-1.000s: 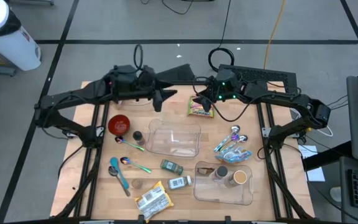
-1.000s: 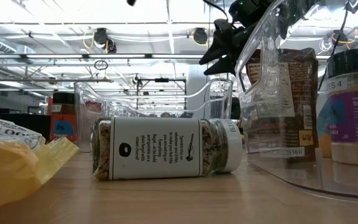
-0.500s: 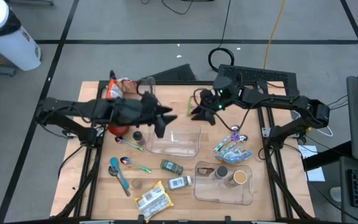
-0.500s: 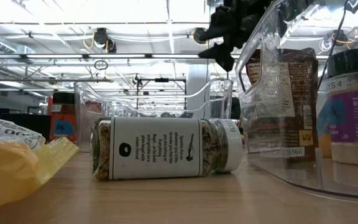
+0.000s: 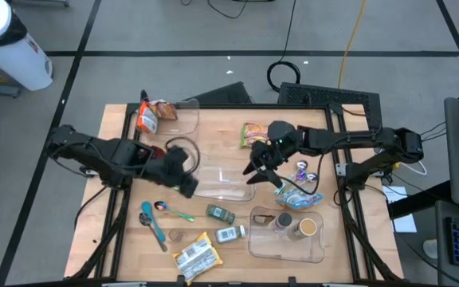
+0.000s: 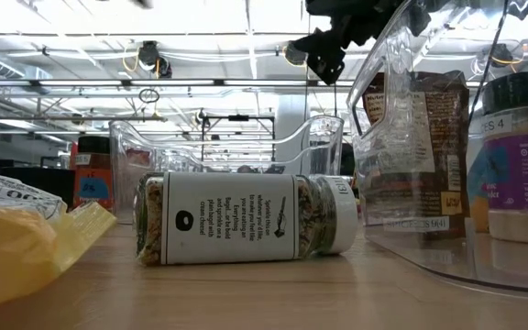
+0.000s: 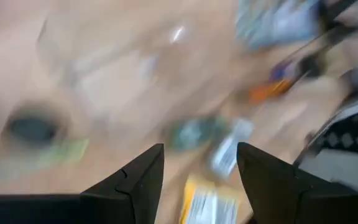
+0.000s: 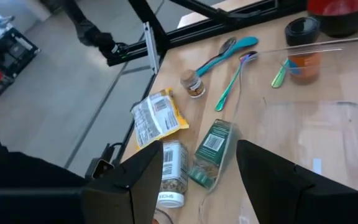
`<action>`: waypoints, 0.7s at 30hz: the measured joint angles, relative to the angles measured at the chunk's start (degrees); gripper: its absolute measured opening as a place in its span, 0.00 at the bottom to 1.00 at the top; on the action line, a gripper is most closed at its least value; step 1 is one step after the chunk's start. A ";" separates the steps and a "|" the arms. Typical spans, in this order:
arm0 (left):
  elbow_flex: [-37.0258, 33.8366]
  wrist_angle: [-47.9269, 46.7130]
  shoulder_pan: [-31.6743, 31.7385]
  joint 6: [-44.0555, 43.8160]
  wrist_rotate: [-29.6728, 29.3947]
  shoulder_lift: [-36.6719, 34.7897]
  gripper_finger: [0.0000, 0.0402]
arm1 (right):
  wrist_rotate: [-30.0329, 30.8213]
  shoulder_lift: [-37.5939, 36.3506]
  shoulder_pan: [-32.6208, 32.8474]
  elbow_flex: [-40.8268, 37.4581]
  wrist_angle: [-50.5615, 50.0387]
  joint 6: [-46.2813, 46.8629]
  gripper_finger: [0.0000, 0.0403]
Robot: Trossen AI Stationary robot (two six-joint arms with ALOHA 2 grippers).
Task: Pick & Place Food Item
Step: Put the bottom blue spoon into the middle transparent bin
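A clear empty tub stands mid-table. A yellow-green snack bag lies flat behind it, and an orange bag lies at the far left. A yellow packet and two spice jars lie on their sides near the front. My left gripper hovers open at the tub's left end, its wrist view blurred. My right gripper hovers open over the tub's right end. Its wrist view looks at the jars and the packet.
A second clear tub with jars stands at the front right, with a blue bag and spoons behind it. Spoons and a small jar lie at the front left. A red bowl and a dark-lidded spice jar sit left of the tub.
My left gripper has swung fast from the table's far edge toward the near edge and down to the tub's left end, uncovering the orange bag. My right gripper has left the snack bag and moved toward the near edge, over the tub's right end. Nothing on the table has moved.
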 joint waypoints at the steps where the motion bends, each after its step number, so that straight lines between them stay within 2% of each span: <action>1: 0.00 -3.05 -1.09 -3.60 1.57 0.00 0.52 | 0.02 0.00 0.07 0.00 0.00 -0.50 0.49; 4: 0.00 -9.93 -5.06 -14.00 4.32 -0.01 0.52 | 0.11 0.00 0.06 0.00 0.00 -1.16 0.49; 9: 0.00 -17.32 -12.45 -34.80 3.93 0.00 0.52 | 0.27 -0.01 -0.56 0.00 0.00 -2.16 0.49; 16: 0.00 -21.94 -19.64 -58.95 3.79 2.91 0.52 | 1.91 0.01 -0.90 0.00 0.00 -4.51 0.49; 18: 0.00 -23.72 -21.07 -63.29 4.56 4.57 0.52 | 3.19 -0.01 -0.88 0.00 0.00 -4.54 0.49; 21: 0.00 -24.92 -21.54 -63.70 7.99 7.71 0.52 | 3.28 -0.01 -1.25 0.00 0.00 -4.50 0.49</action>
